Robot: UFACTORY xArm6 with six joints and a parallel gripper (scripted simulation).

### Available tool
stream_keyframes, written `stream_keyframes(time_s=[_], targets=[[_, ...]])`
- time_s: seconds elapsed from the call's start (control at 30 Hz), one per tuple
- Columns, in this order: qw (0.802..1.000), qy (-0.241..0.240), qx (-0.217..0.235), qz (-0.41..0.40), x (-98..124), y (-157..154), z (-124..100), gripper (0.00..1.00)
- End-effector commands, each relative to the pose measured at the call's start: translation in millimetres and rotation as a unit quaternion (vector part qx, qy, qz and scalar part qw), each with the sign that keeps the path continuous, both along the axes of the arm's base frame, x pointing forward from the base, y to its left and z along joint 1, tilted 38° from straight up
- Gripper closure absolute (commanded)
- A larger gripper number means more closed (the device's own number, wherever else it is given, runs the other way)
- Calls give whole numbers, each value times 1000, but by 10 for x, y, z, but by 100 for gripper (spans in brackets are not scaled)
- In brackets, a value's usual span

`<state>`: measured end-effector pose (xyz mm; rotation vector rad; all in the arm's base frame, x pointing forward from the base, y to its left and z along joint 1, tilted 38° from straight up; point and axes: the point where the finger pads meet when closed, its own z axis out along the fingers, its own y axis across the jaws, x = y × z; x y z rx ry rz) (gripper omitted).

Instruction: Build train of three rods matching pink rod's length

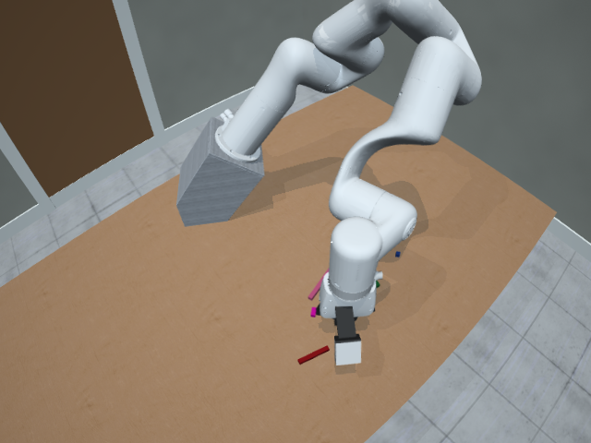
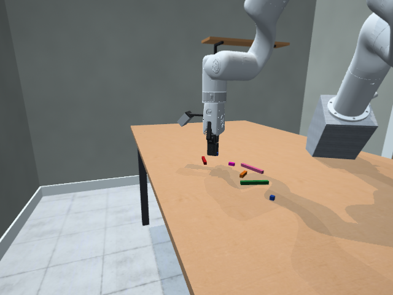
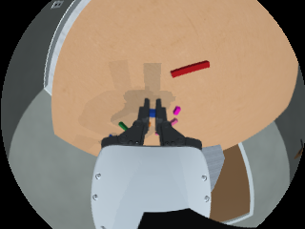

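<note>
My gripper (image 2: 212, 153) points straight down and hovers a little above the table. It is shut on a small blue rod (image 3: 152, 114) held between the fingertips. The red rod (image 2: 204, 160) lies flat just left of the gripper; it also shows in the wrist view (image 3: 190, 69) and in the top view (image 1: 313, 354). The magenta rod (image 2: 231, 163) lies to the gripper's right. Beyond it are the pink rod (image 2: 252, 168), the orange rod (image 2: 242, 173) and the green rod (image 2: 254, 182). A second blue rod (image 2: 272, 197) lies apart, nearer the front.
The arm's grey base block (image 2: 341, 128) stands at the table's back right. The table's left edge (image 2: 152, 187) runs well away from the red rod. In the top view the wrist (image 1: 347, 291) hides the orange rod and most of the green one.
</note>
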<state>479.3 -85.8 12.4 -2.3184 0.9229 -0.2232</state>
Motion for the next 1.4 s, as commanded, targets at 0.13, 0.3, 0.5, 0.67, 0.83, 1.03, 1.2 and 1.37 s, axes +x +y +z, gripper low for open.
stream_keyframes(time_s=[0.13, 0.3, 0.5, 0.67, 0.83, 1.03, 1.2, 1.37], targets=[[1000, 0, 0, 0, -163, -219, 369, 96], [1000, 0, 0, 0, -188, -252, 422, 96], [1000, 0, 0, 0, -188, -252, 422, 96], [1000, 8, 2, -9, -176, -64, 531, 96], [999, 21, 7, -27, -185, 301, 735, 96], [998, 35, 15, -50, -249, 724, 958, 96], [996, 45, 25, -69, -342, 1063, 1127, 96], [994, 53, 35, -85, -449, 1341, 1260, 96]])
